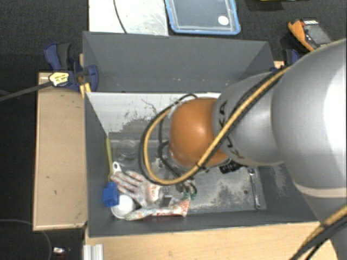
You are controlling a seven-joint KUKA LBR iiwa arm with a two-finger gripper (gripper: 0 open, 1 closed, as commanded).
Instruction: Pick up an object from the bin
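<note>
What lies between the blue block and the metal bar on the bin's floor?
A white round thing and a crumpled packet, then bare bin floor, in the camera view.

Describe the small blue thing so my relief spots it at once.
Look in the grey bin, lower left corner, left of the orange cover. The blue block lies beside a white round thing, at the heap's left end; it alone is blue.
</note>
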